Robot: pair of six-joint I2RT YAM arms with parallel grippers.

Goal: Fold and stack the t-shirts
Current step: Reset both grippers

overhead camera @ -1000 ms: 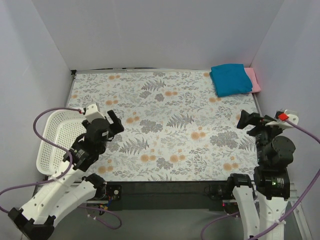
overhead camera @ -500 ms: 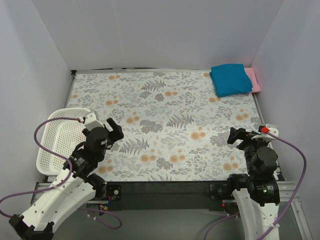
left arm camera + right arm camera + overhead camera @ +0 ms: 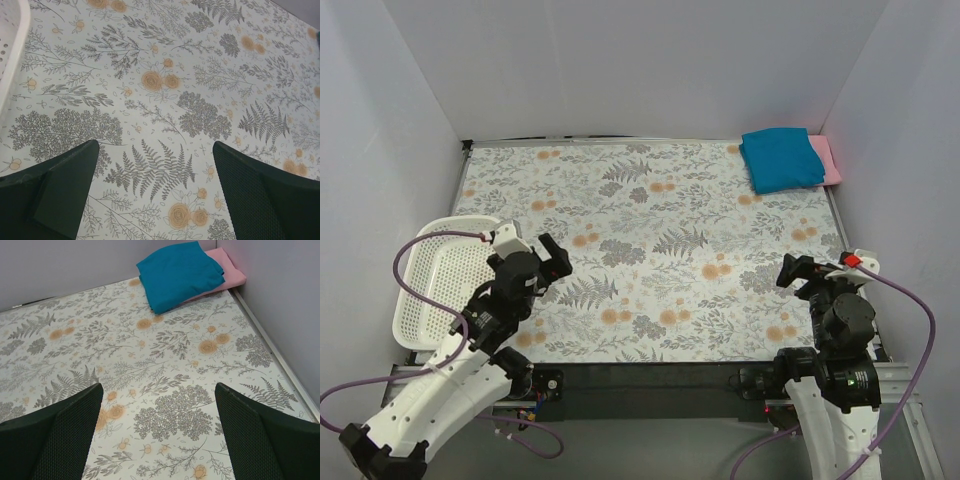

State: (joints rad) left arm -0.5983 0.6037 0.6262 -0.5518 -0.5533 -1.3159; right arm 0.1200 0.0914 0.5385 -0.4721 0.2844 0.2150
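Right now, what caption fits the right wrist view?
Open tool over floral table; folded teal shirt atop pink shirt in far corner.

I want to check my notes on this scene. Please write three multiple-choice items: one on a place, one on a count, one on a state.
1. Where does the teal shirt lie?
A. in the near left corner
B. on the pink shirt, in the far right corner
C. under the pink shirt

2. How many shirts are in view?
A. one
B. two
C. three

3. In which state are the left pincer and right pincer?
A. both open, empty
B. both shut
C. each holding a shirt

Answers: 1 B, teal covers most of the pink; 2 B, one teal, one pink; 3 A, wrist views show fingers apart, nothing between.
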